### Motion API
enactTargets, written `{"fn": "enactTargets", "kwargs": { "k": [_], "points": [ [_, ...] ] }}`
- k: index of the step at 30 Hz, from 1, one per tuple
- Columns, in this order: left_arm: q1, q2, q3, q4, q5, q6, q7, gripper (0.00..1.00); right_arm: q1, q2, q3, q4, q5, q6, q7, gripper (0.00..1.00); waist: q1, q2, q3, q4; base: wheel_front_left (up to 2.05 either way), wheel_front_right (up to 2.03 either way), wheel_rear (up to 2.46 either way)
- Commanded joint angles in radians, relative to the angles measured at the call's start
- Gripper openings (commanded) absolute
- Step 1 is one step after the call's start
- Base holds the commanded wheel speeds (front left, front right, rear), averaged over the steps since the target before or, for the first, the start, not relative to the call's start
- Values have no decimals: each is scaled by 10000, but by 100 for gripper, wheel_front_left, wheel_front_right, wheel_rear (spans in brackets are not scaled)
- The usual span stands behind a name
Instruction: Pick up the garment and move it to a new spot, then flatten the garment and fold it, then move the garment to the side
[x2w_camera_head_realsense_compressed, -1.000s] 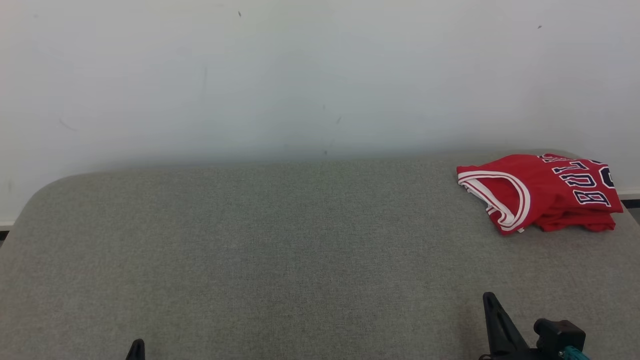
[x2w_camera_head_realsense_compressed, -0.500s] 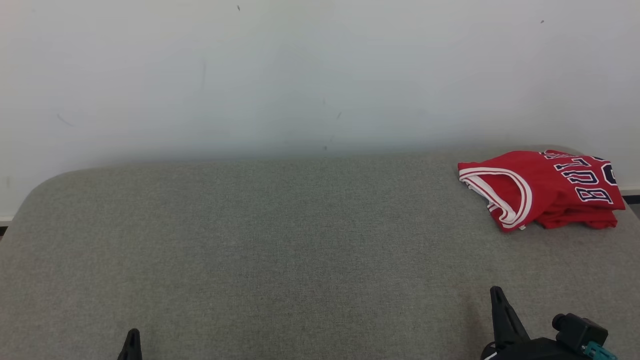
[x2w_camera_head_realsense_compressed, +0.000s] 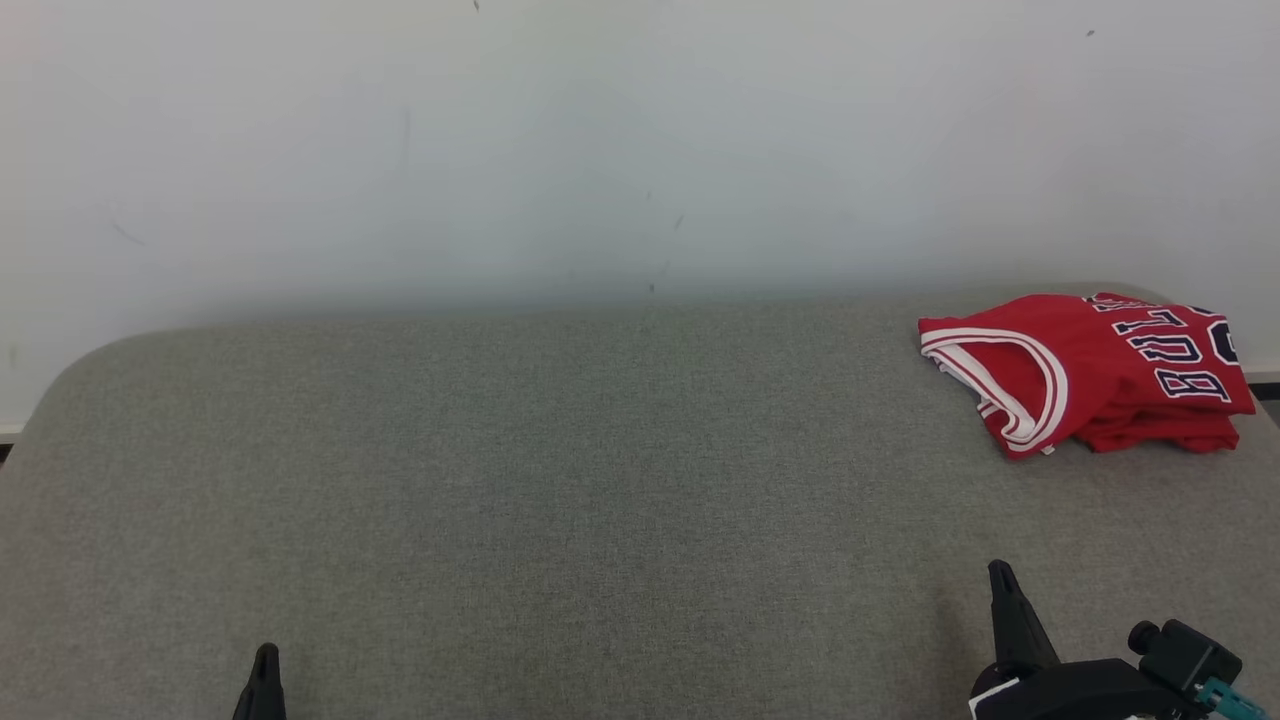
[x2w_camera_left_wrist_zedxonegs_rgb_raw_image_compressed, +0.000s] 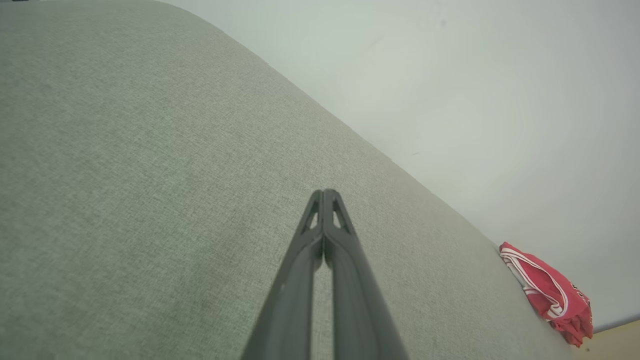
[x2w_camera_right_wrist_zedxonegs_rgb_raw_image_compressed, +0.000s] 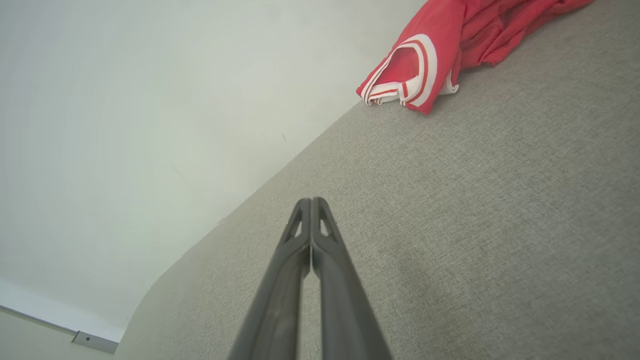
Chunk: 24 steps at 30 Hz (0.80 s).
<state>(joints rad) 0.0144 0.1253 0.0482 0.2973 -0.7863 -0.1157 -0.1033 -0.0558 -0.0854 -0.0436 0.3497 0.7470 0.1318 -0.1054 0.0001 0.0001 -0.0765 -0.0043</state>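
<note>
The folded red garment (x2w_camera_head_realsense_compressed: 1085, 375) is lying far right on the grey surface (x2w_camera_head_realsense_compressed: 560, 480); left gripper (x2w_camera_head_realsense_compressed: 266, 652) and right gripper (x2w_camera_head_realsense_compressed: 999, 570) (both pressed together, empty) are hovering near.

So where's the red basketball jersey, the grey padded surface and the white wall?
red basketball jersey (x2w_camera_head_realsense_compressed: 1090, 380): head view, plain red cloth between white trim and lettering.
grey padded surface (x2w_camera_head_realsense_compressed: 560, 500): head view, its bare middle.
white wall (x2w_camera_head_realsense_compressed: 600, 150): head view, blank stretch above the surface.

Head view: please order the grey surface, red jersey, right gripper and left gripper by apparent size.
1. grey surface
2. red jersey
3. right gripper, partly cut by the frame edge
4. left gripper, just a tip
</note>
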Motion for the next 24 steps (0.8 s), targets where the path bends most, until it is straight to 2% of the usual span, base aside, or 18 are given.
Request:
{"fn": "enactTargets", "kwargs": {
  "k": [1,24],
  "points": [
    [-317,4,83,-183,-330,-69,79,0,-242,10,-51,-181,345,-6,64,0,0,-1,13,1,0,0,0],
    [-664,-255,289,-311,-3058,-93,798,0,-367,132,-284,-492,3190,-10,803,0,-1,-1,217,12,0,0,0]
  ]
}}
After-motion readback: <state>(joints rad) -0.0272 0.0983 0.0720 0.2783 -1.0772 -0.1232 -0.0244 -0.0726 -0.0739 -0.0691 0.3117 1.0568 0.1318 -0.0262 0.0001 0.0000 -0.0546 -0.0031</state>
